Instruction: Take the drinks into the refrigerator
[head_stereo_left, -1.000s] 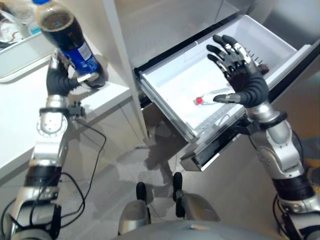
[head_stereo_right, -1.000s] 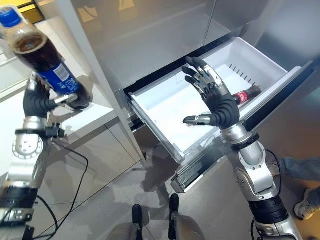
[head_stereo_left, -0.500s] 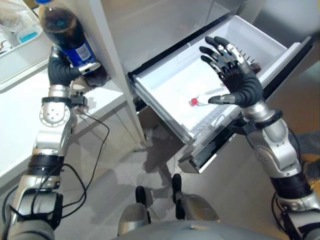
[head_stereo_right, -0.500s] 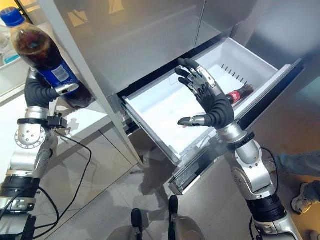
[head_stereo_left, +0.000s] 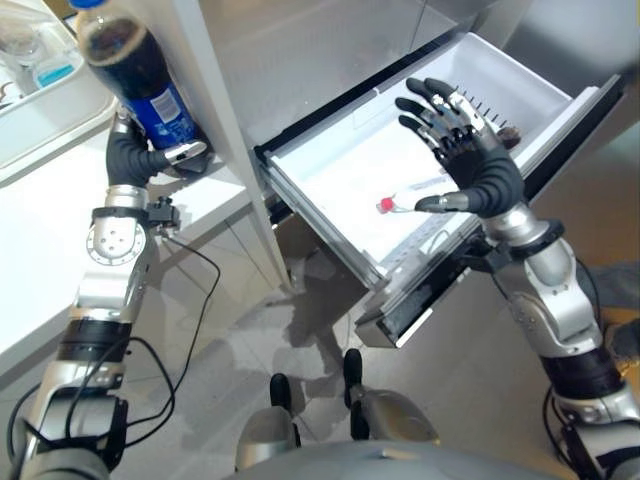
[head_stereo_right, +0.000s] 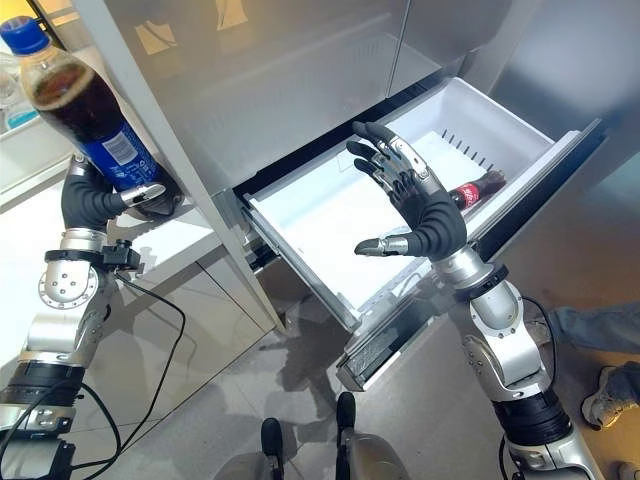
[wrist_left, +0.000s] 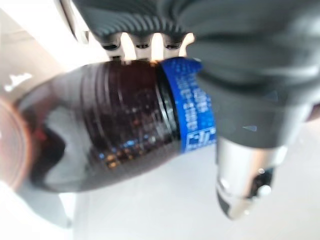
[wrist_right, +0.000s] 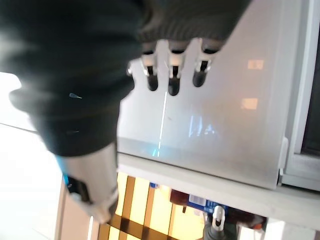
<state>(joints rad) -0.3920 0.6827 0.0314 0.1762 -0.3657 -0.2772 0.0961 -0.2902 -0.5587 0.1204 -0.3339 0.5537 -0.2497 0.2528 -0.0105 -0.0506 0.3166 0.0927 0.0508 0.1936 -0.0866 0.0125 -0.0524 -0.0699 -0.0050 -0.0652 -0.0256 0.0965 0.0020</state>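
While left hand (head_stereo_left: 135, 155) is open around cola bottle (head_stereo_left: 135, 75), small bottle (head_stereo_right: 475, 189) lies in drawer (head_stereo_left: 330, 170).

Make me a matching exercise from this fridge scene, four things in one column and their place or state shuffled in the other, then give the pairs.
Things:
1. cola bottle
2. small bottle
3. right hand
4. drawer

Places or states:
A. pulled out of the refrigerator
B. standing on the counter by the left hand
C. open, fingers spread, above the drawer
D. lying inside the drawer

Pairs: 1-B, 2-D, 3-C, 4-A
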